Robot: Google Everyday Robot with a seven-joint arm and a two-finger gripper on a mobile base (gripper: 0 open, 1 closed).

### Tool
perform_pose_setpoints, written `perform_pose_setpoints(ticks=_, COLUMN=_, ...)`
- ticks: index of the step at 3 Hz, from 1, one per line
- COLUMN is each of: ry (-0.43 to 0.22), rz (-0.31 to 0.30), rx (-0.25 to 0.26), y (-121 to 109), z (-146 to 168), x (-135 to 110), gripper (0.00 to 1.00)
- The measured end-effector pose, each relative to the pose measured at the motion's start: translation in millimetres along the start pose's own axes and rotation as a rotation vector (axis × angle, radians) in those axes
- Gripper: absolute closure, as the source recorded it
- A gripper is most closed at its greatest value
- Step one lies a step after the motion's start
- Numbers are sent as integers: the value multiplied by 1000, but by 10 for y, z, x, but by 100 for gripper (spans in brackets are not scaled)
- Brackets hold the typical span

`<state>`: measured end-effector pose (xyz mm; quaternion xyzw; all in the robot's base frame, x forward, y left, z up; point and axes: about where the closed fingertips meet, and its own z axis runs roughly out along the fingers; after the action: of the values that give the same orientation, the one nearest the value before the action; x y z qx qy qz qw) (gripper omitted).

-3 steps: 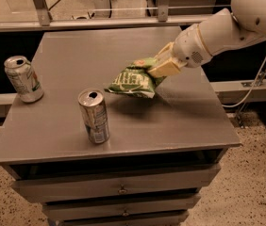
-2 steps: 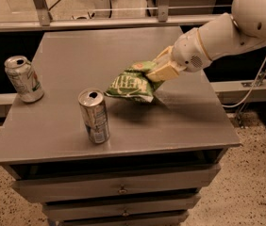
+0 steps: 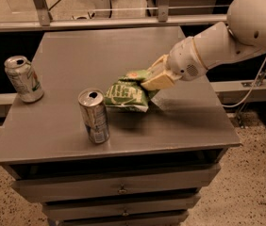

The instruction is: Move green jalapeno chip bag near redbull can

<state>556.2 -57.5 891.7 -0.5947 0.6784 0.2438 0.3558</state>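
Note:
The green jalapeno chip bag is crinkly green with white lettering. It hangs just above the grey table top, right of the redbull can. The redbull can is slim and silver-blue and stands upright near the table's front edge. My gripper comes in from the right on a white arm and is opening at the bag's right end. The bag's left edge meets the can.
A wider silver-white can with green marks stands at the table's left edge. The table has drawers below its front. A metal rail runs behind the table. Speckled floor lies to the right.
My gripper has carried the chip bag to the left and toward the front, closer to the redbull can. Both cans have stayed put.

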Motion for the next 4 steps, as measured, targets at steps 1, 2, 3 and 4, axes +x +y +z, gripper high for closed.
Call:
perform_pose_setpoints(ticks=1, ry=2, rz=7, rx=-21, y=109, z=84, x=1, gripper=40)
perform_pose_setpoints(ticks=2, ry=6, rz=12, rx=-30, y=165, z=138, x=13, gripper=17)
perform_pose_setpoints(ticks=3, ry=11, rz=15, rx=-28, y=173, z=162, x=29, gripper=0)
perform_pose_setpoints(ticks=4, ry=21, rz=1, rx=4, y=43, z=58, x=57, gripper=0)
